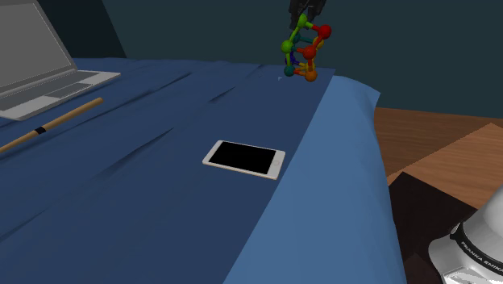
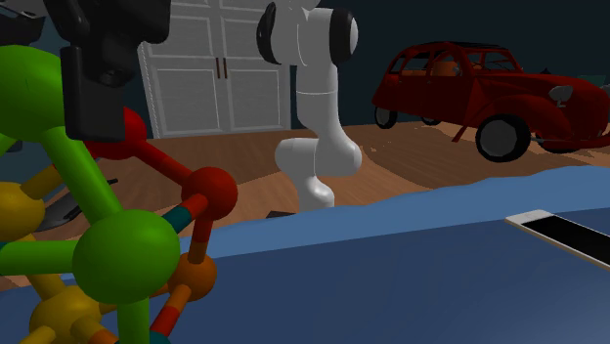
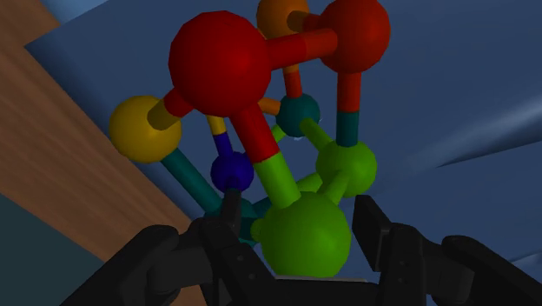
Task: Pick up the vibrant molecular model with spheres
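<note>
Since the gripper [image 3: 302,226] is clamped on a green ball [image 3: 295,239] of the molecular model [image 1: 309,52], the model hangs straight beneath the hand, long axis near upright, low over the far edge of the blue bedcover [image 1: 161,185], so lifting means straight up.

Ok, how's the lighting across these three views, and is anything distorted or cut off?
Shoulder view: dim overall, with soft shading in the creases of the bedcover and no glare on the black screen of the phone. Second exterior view: brighter, but the molecular model looms huge by the camera and is cropped at the frame's edges. Wrist view: evenly lit, soft shading on the spheres.
</note>
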Available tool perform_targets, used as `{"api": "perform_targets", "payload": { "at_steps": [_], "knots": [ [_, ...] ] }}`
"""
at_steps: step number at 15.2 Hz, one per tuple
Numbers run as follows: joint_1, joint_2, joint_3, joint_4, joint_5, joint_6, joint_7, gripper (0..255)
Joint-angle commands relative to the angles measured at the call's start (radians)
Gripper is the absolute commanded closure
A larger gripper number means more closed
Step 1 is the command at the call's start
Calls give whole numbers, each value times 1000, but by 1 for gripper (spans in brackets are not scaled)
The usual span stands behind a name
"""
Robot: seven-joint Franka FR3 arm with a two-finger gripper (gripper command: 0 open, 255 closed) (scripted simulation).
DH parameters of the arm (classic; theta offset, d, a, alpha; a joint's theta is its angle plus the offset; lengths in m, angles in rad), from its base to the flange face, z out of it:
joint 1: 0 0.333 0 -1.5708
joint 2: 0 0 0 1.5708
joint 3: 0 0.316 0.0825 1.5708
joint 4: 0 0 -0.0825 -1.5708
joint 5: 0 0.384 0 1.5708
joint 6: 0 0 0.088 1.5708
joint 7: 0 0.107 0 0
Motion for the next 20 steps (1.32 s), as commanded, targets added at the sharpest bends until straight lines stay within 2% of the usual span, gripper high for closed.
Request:
{"api": "perform_targets", "payload": {
  "at_steps": [1, 7, 15, 20],
  "knots": [
    [0, 1, 0, -1, 0, -1, 0, 255],
    [0, 7, 0, 19, 0, -14, 2, 255],
    [-11, 83, -3, 240, 10, -159, 17, 255],
    [-26, 166, -4, 439, 23, -275, 29, 255]
  ]
}}
